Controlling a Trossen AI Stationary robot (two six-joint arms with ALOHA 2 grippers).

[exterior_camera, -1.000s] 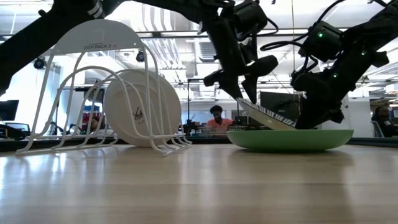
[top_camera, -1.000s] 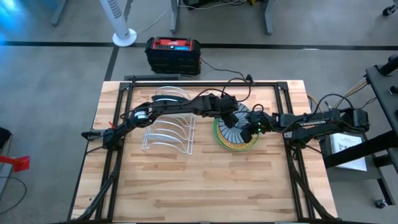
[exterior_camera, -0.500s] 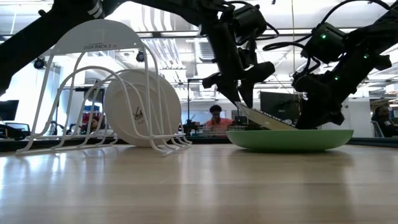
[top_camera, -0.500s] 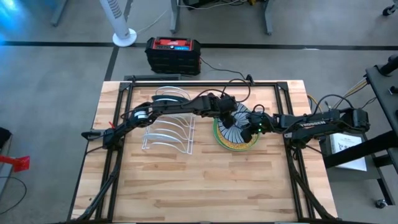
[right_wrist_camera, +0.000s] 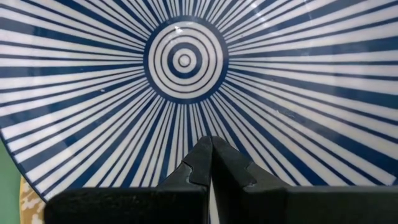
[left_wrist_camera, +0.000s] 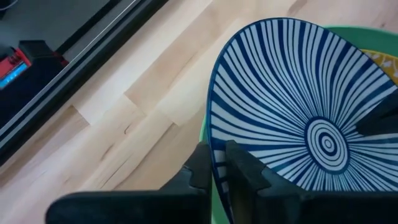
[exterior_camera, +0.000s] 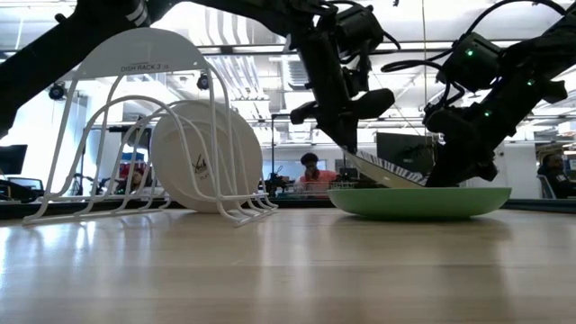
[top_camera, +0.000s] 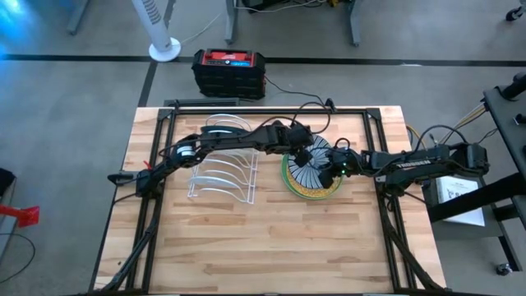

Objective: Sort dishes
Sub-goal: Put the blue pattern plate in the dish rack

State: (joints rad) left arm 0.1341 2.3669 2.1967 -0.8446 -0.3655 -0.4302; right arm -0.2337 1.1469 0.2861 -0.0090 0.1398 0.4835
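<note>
1. We have our left end effector [left_wrist_camera: 219, 163] clamped on the raised rim of the striped plate [left_wrist_camera: 298, 118], which sits tilted on the stack right of the tabletop's centre.
2. Our right end effector [right_wrist_camera: 210, 155] is pinched together against the plate's upper face near its middle, likely propping it so the left could grip.
3. The green plate [exterior_camera: 419, 202] lies flat at the bottom.
4. One plate [exterior_camera: 205, 168] already stands in the rack [exterior_camera: 135, 126], toward the left edge.

Overhead, table-level and both wrist views share the striped plate [top_camera: 313, 164].
</note>
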